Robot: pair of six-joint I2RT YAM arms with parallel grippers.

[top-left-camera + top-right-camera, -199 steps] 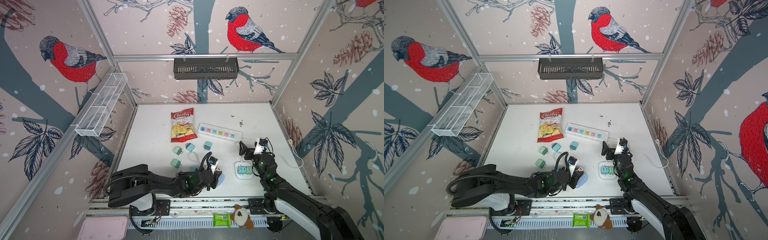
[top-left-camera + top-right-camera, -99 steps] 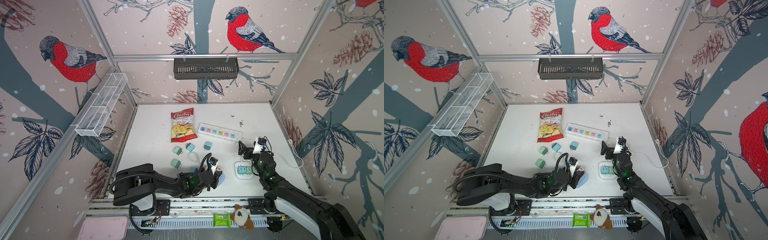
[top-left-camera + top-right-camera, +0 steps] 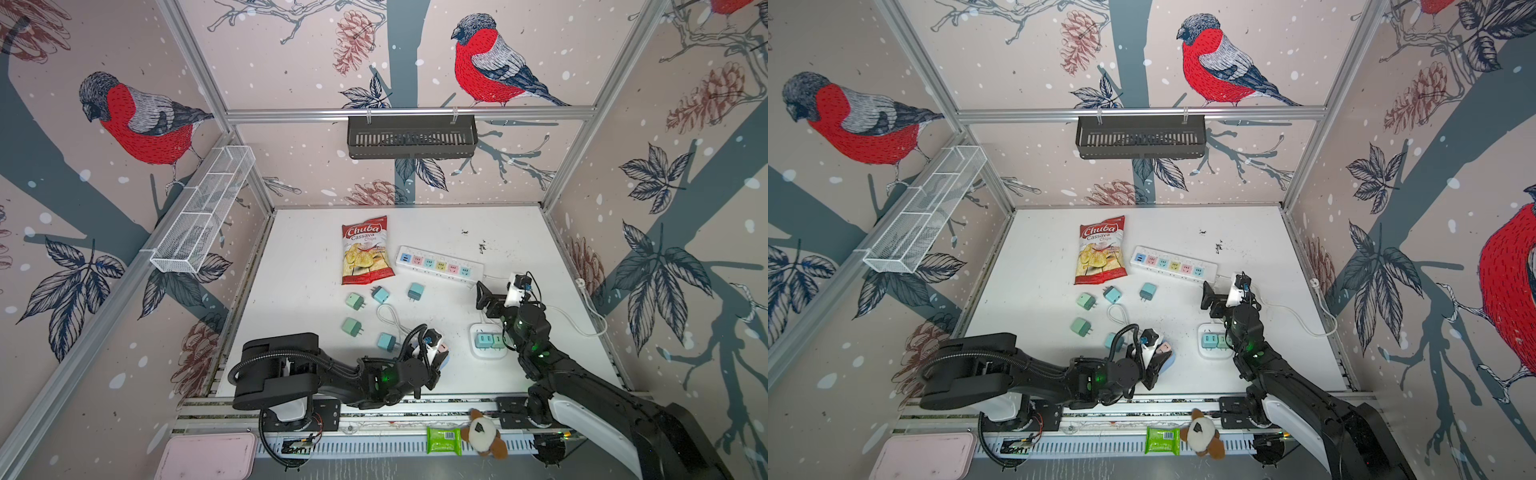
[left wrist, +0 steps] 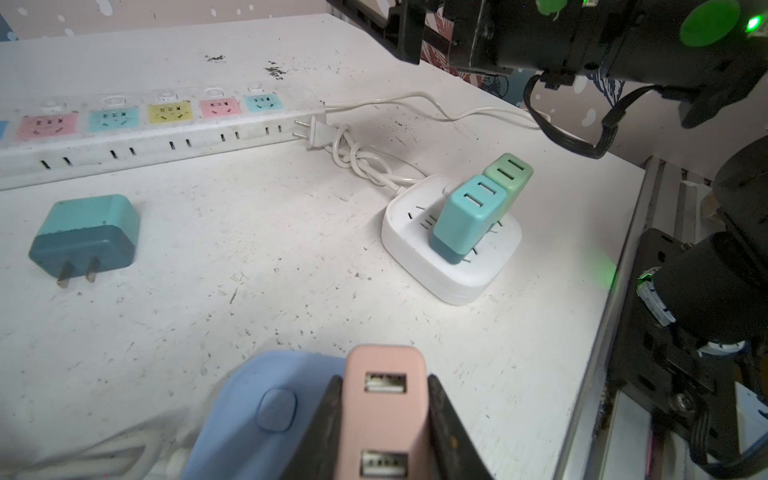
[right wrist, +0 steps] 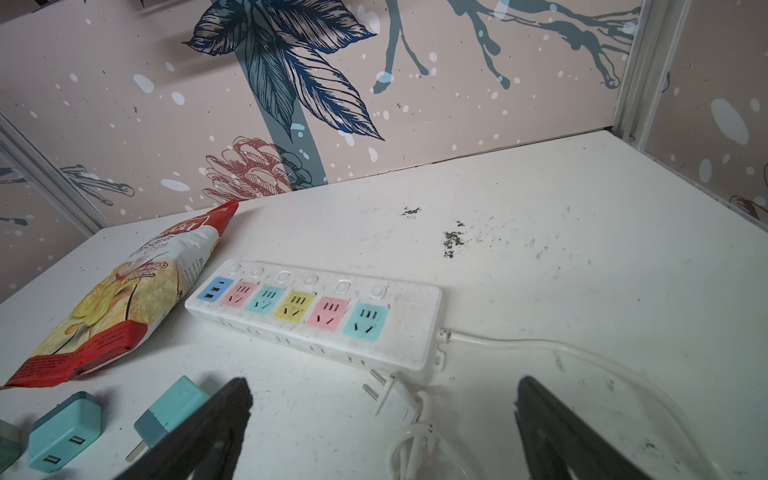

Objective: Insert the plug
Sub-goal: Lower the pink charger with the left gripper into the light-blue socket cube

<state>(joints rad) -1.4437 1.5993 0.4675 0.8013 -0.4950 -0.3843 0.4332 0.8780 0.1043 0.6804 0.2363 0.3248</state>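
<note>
Plug insertion looks to be the step in hand. The left end effector (image 4: 384, 388) pinches the pink plug (image 4: 386, 432) by its two broad sides, low at the near edge of the desk (image 3: 311, 270). The USB ports face up toward the wrist camera, and the prongs, which are hidden, presumably point down. That grip leaves the bottom of the plug free and keeps it upright, as a straight push into a socket needs.

Directly beside and beneath it lies the blue socket block (image 4: 257, 399), the likely target. Whether the prongs have entered its slots cannot be told, because the plug body and fingers cover the contact.

The right end effector (image 5: 384, 411) hangs with its jaws spread wide, holding nothing. It is above the desk between the long power strip (image 5: 316, 316) and the white square socket (image 4: 453, 266). Parked there, it stays out of the left arm's way, yet close enough to steady a socket if needed.

A teal adapter (image 4: 465, 220) and a green adapter (image 4: 509, 174) stand seated in the white socket. A loose teal adapter (image 4: 83, 237) lies on its side, prongs out, ready for picking.
</note>
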